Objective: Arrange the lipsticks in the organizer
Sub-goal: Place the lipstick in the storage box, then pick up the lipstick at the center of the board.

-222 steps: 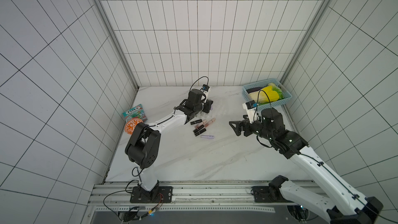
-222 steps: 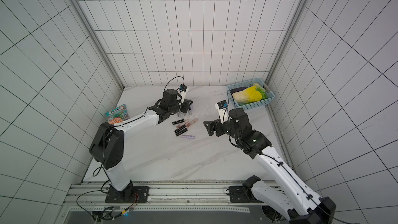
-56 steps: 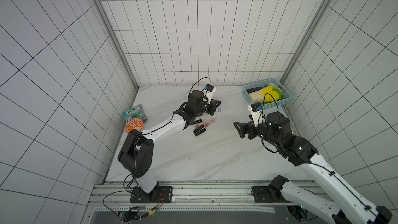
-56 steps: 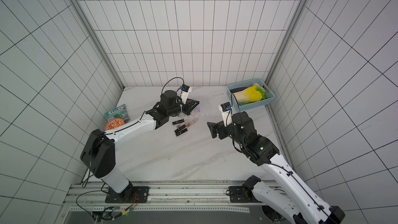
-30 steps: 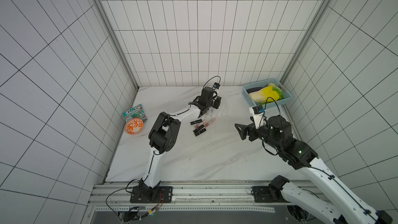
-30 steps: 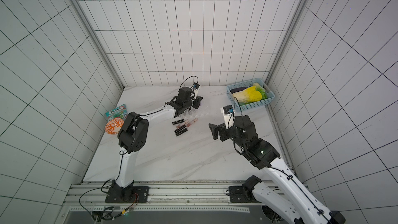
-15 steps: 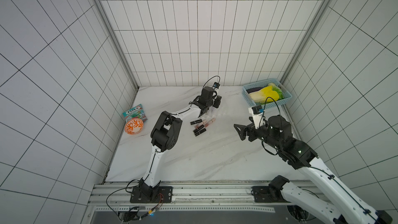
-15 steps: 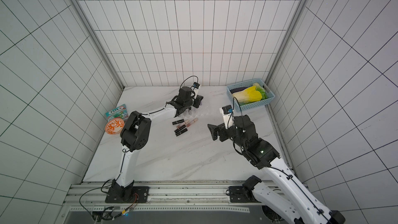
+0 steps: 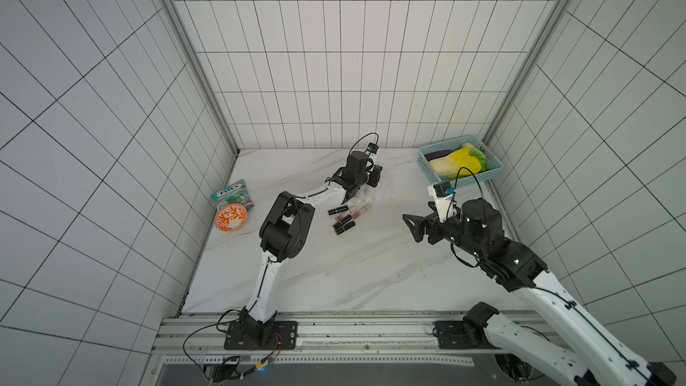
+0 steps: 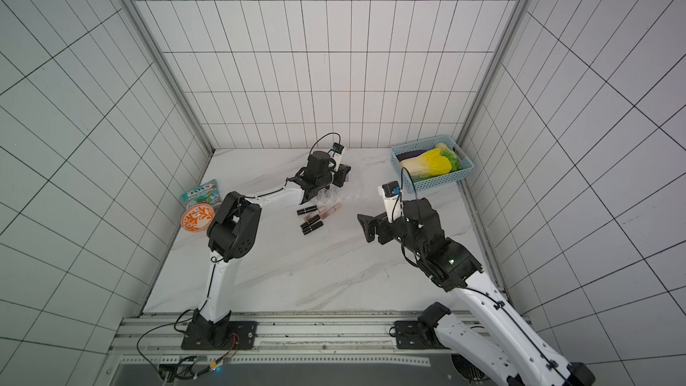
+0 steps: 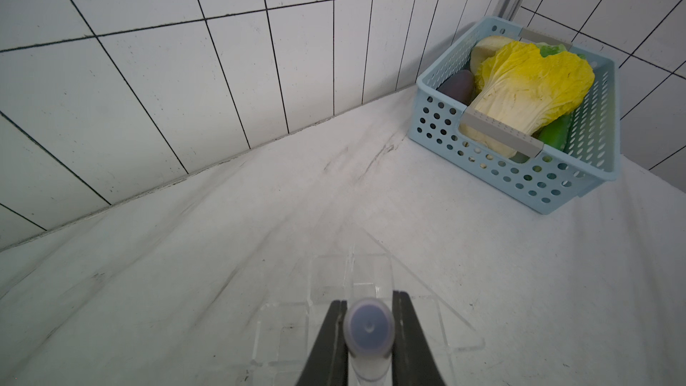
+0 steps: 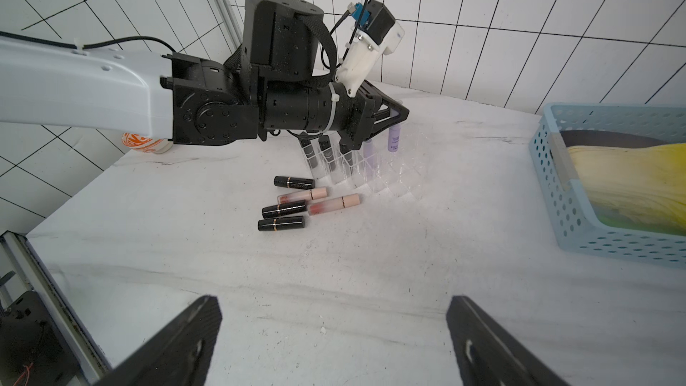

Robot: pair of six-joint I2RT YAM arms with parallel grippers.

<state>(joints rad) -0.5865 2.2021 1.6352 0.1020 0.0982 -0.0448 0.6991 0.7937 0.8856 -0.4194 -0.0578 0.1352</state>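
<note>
My left gripper [image 11: 369, 302] is shut on a pale lilac lipstick [image 11: 368, 332], held upright just over the clear organizer [image 11: 289, 324]. In the right wrist view the held lilac lipstick [image 12: 394, 139] hangs over a back slot of the organizer [image 12: 404, 180]. Another lilac tube [image 12: 369, 152] and three black tubes [image 12: 326, 150] stand in its slots. Several loose lipsticks [image 12: 284, 209], black and pink, lie on the marble in front of it; both top views show them [image 9: 347, 215] [image 10: 317, 217]. My right gripper [image 12: 334, 304] hangs open and empty to the right [image 9: 414, 226].
A light-blue perforated basket [image 9: 427, 168] [image 12: 557, 198] with a cabbage stands at the back right corner. An orange-patterned bowl [image 9: 231, 217] and a candy packet [image 9: 232, 194] lie by the left wall. The left arm's elbow [image 9: 286, 228] stands high over the table's left part.
The lilac lipstick that lay beside the loose group has been lifted off the table and carried over the organizer by my left gripper. In the last second almost nothing has moved.
</note>
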